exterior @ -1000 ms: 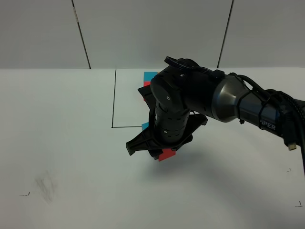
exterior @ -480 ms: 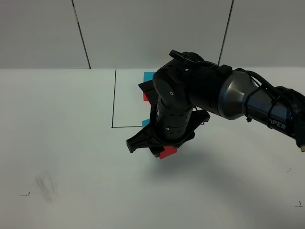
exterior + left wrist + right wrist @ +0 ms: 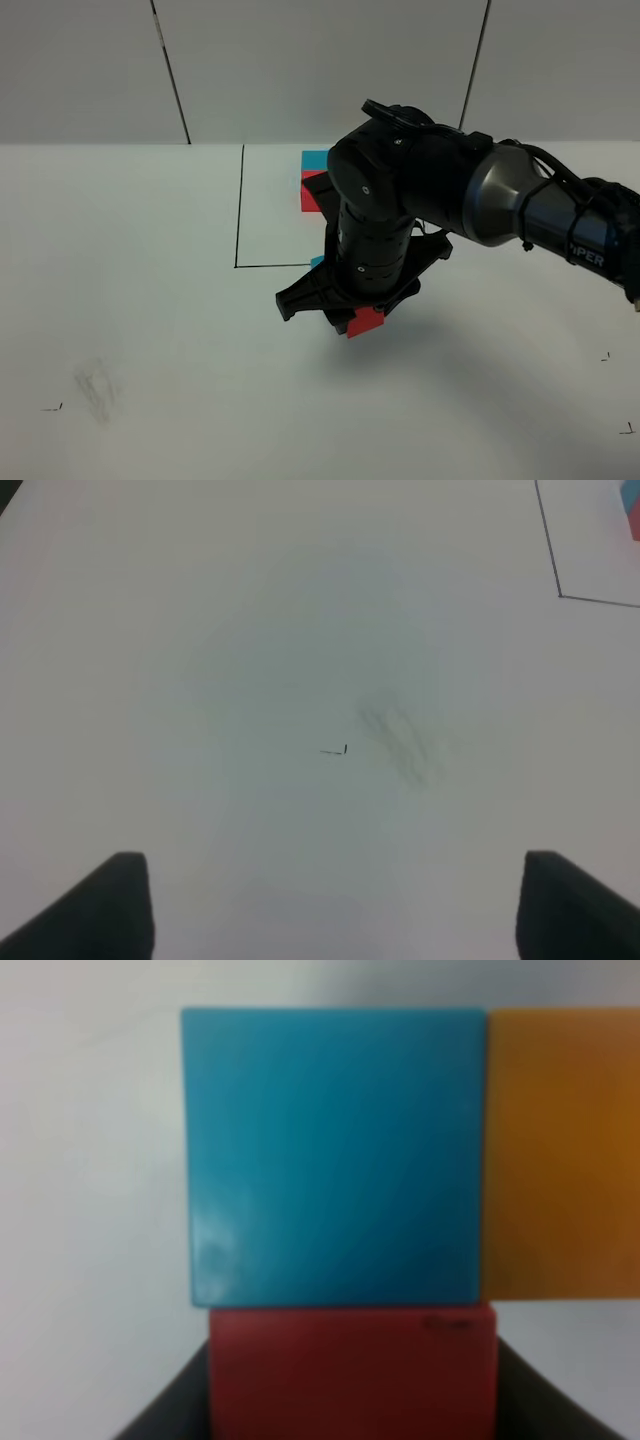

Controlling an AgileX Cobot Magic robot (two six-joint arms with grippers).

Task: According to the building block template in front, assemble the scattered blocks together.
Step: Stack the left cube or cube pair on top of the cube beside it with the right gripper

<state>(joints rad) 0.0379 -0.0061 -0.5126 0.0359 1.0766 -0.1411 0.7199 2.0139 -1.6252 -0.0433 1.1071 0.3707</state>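
Right wrist view: right gripper (image 3: 352,1405) pinching red block (image 3: 352,1370) against blue block (image 3: 335,1155) — orange block (image 3: 560,1150) adjoining; align edges flush before release. Left gripper (image 3: 335,905) spread — idle.

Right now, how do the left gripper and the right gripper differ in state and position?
The left gripper has its jaws wide apart with nothing between them; the right gripper is shut on the red block. The left gripper hangs over bare table near a small pen mark; the right gripper sits beside the blue block and orange block. Both have dark jaws.
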